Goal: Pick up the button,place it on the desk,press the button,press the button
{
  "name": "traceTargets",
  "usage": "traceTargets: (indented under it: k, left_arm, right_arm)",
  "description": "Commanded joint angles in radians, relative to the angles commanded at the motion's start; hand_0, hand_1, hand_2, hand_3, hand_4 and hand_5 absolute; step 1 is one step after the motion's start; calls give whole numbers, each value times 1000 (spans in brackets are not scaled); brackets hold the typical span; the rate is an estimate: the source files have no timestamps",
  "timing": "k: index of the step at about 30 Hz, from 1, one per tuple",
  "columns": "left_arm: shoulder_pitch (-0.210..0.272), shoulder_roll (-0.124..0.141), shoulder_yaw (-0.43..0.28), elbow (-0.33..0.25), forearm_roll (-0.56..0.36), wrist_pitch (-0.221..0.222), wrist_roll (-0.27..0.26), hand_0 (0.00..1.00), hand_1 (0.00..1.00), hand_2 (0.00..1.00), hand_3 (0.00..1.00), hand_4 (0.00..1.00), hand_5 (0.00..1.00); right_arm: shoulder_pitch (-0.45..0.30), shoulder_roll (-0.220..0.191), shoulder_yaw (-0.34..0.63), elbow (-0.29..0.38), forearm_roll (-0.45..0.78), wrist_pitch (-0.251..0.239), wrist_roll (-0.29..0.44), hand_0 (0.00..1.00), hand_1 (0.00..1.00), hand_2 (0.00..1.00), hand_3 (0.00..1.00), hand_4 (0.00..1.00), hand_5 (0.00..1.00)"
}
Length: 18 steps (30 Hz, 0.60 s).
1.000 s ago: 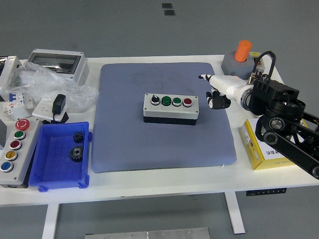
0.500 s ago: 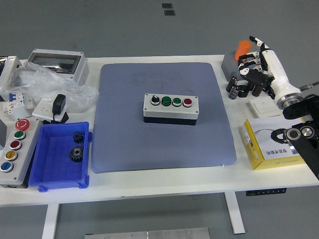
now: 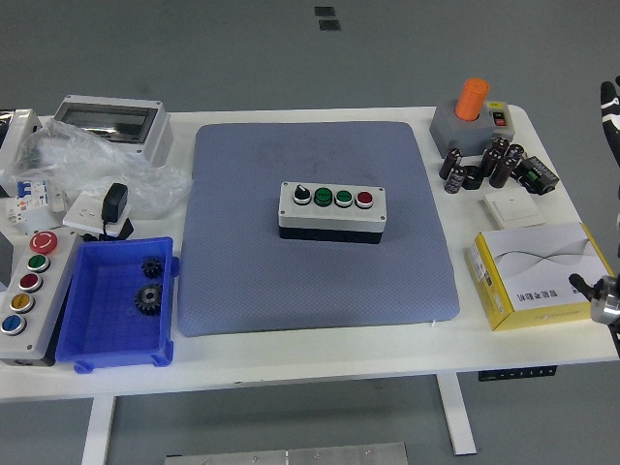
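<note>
**Desk editor:** Grey floor behind a white bench (image 3: 291, 354), and what lies on it?

**Photographer:** A blue-grey mat (image 3: 320, 228) covers the middle of the bench. The button box (image 3: 332, 210), with a black selector knob, two green buttons and a red one in a row on its light lid, sits flat near the mat's centre, nothing touching it.

**Desk editor:** And the robot?

**Photographer:** Only slivers. The right hand (image 3: 610, 111) shows as a black-and-white strip at the right edge, well apart from the box; I cannot tell whether it is spread or curled. A metal joint of the arm (image 3: 603, 298) pokes in lower down, just beside a yellow-sided carton (image 3: 533, 274). The left arm is out of frame.

**Desk editor:** Clutter?

**Photographer:** At right, a grey base with an orange cap (image 3: 471, 114), a cluster of dark capacitors (image 3: 484, 165) and a white wall switch (image 3: 513, 206). At left, a blue bin (image 3: 92, 334) holding two black gears (image 3: 148, 286), a long grey control station (image 3: 27, 291) with a red mushroom button and coloured buttons, a grey enclosure with a clear lid (image 3: 108, 121), crumpled plastic wrap (image 3: 92, 170) and a black plug on a white socket (image 3: 107, 211).
</note>
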Motion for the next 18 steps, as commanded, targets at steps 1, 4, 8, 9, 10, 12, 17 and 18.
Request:
traceTargets:
  k: [1,4,8,9,10,12,17,18]
  left_arm:
    - [-2,2,7,0,-3,-1,-6,621,658,576,607,665,360]
    - [-4,5,15,0,-5,-3,-11,619,655,576,607,664,362]
    - [-4,11,30,0,-8,-4,-10,619,655,576,607,664,362]
    - [-4,13,35,0,-11,-4,-11,620,653,575,608,655,346]
    - [-4,14,41,0,-14,-5,-12,620,653,575,608,655,346]
    - [-3,16,50,0,-19,-5,-15,620,653,575,608,655,346]
    - [2,10,51,0,-21,-3,-19,620,652,575,609,652,343]
    - [2,9,50,0,-20,-3,-19,620,652,575,609,652,343]
  right_arm:
    - [-6,1,3,-3,24,1,24,678,716,779,806,829,579]
    - [-16,8,4,-8,73,-2,69,680,714,771,791,829,587]
    - [-19,21,5,-19,120,-1,105,680,714,771,791,829,587]
    - [-20,23,5,-23,129,0,111,686,713,770,785,830,595]
    - [-20,24,5,-25,135,0,115,686,713,770,785,830,595]
    - [-22,27,8,-27,144,1,121,686,713,770,785,830,595]
    - [-36,33,23,-30,160,5,128,689,712,769,784,830,602]
    - [-38,34,24,-30,161,5,128,689,712,769,784,830,602]
